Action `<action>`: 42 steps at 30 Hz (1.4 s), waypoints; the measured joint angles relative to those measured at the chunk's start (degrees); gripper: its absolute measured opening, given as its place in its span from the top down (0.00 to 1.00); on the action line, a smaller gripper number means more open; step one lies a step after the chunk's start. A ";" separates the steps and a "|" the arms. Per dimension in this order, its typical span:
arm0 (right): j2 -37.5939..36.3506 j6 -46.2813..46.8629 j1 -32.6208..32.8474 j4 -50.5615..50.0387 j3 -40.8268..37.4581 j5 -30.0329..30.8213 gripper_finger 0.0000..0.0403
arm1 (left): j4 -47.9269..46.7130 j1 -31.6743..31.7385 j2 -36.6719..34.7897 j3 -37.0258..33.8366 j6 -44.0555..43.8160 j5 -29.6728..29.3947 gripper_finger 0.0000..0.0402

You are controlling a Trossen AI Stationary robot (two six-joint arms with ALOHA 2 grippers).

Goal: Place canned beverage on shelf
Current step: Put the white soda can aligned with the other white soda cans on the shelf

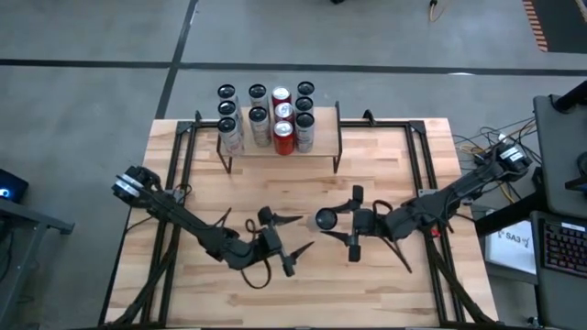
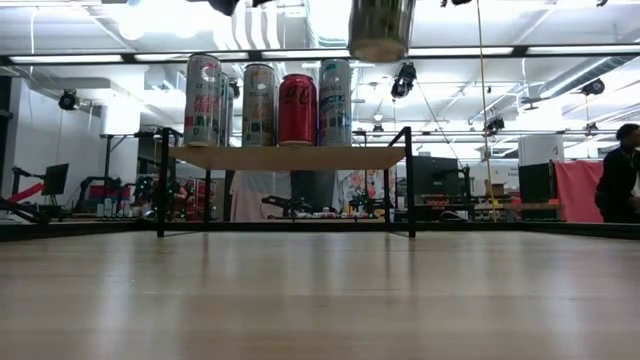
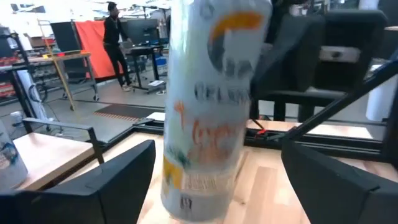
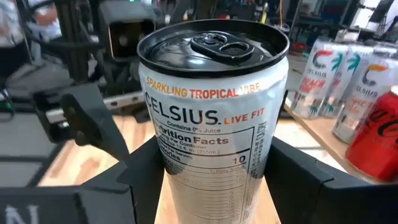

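The tall white Celsius can with orange lettering (image 4: 211, 118) stands upright in mid-air above the middle of the plank tabletop (image 1: 385, 165), clamped between the fingers of the right gripper (image 1: 337, 220); in the low view only its underside (image 2: 381, 30) shows at the top edge. The left gripper (image 1: 286, 234) sits just beside it, jaws spread wide and off the can (image 3: 208, 112). Well apart, at the table's far edge, the small wooden-topped shelf on black metal legs (image 1: 326, 147) already carries a crowd of silver and white cans (image 1: 258, 119) and three red cola cans (image 1: 283, 136), filling much of its board. A person in dark clothes (image 3: 115, 37) stands in the room beyond.
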 joint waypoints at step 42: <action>-0.22 2.02 -1.87 2.91 0.02 0.38 0.21 | 11.49 6.71 5.70 -0.20 1.83 1.67 0.44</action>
